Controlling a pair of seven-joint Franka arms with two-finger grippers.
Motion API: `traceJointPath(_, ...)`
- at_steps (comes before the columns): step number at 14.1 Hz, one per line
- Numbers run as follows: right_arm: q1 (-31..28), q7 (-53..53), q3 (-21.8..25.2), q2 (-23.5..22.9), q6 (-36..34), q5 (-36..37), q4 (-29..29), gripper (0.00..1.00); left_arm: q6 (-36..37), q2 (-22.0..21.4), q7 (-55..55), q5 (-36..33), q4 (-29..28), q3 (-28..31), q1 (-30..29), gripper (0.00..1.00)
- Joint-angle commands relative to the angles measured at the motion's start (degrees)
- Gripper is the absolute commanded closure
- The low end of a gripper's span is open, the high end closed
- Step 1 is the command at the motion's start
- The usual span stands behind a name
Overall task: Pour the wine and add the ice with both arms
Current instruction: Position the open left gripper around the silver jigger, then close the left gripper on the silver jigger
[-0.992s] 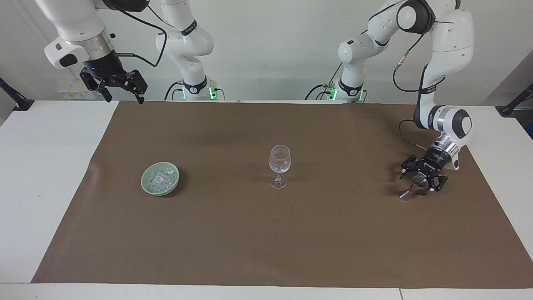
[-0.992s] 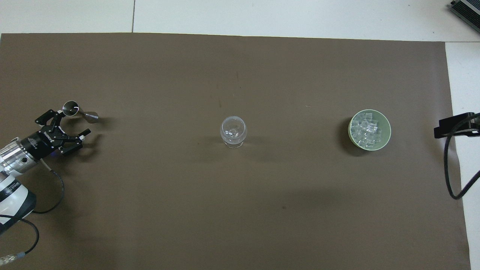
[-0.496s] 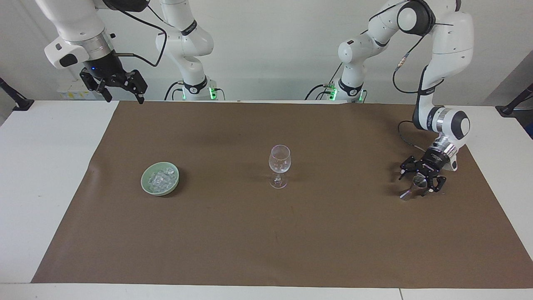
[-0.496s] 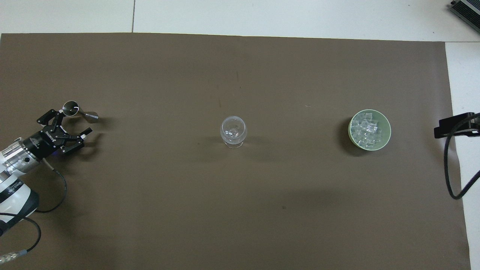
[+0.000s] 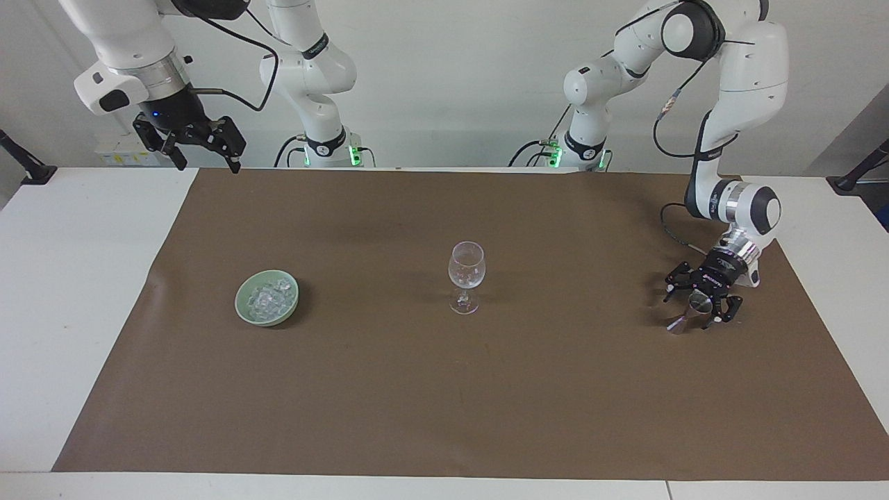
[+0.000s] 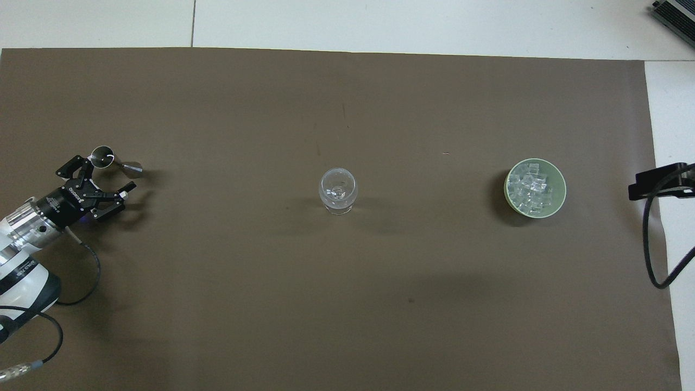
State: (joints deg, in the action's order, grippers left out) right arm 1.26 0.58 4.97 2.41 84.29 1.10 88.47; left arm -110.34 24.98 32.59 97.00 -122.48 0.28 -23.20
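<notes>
Overhead view, going across from the left arm's end: left gripper (image 6: pixel 106 176) is sitting low over the brown mat (image 6: pixel 347 304), fingers (image 6: pixel 129 186) spread wide and holding nothing. A small metal measuring cup (image 6: pixel 115 162) is standing upright just beside the fingers; whether they are touching it I cannot tell. Wine glass (image 6: pixel 338 190) is standing upright mid-mat, looking empty. Toward the right arm's end, a pale green bowl (image 6: pixel 559 187) is holding the ice (image 6: pixel 530 190), heaped clear cubes. Right gripper (image 5: pixel 205 153) is waiting raised at the mat's right edge, about halfway along it, fingers (image 5: pixel 235 165) spread wide, holding nothing.
</notes>
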Motion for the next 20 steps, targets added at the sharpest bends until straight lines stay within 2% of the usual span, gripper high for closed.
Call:
traceJointPath(1, -0.1, 0.2, -0.1, 1.3, 0.4, -0.6, 1.4, 0.0, 1.3, 0.6, -0.9, 1.7, 0.2, 0.7, 0.9, 0.05)
traceJointPath(13, -0.1, 0.2, -0.1, 1.2, 0.4, -0.6, 1.4, 0.0, 2.2, 0.5, -1.1, 2.7, 0.3, 0.8, 0.5, 0.19)
traceJointPath(15, -0.1, 0.2, -0.1, 1.2, 0.3, -0.6, 1.4, 0.0, 2.3, 0.5, -1.2, 2.7, 0.3, 0.8, 0.3, 0.29)
traceJointPath(16, -0.1, 0.2, -0.1, 1.3, 0.4, -0.6, 1.4, 0.0, 2.4, 0.5, -1.2, 2.7, 0.2, 0.8, 0.3, 0.43)
traceJointPath(20, -0.1, 0.2, -0.1, 1.3, 0.4, -0.6, 1.4, 0.0, 2.7, 0.5, -1.6, 2.7, 0.2, 0.8, 0.1, 0.45)
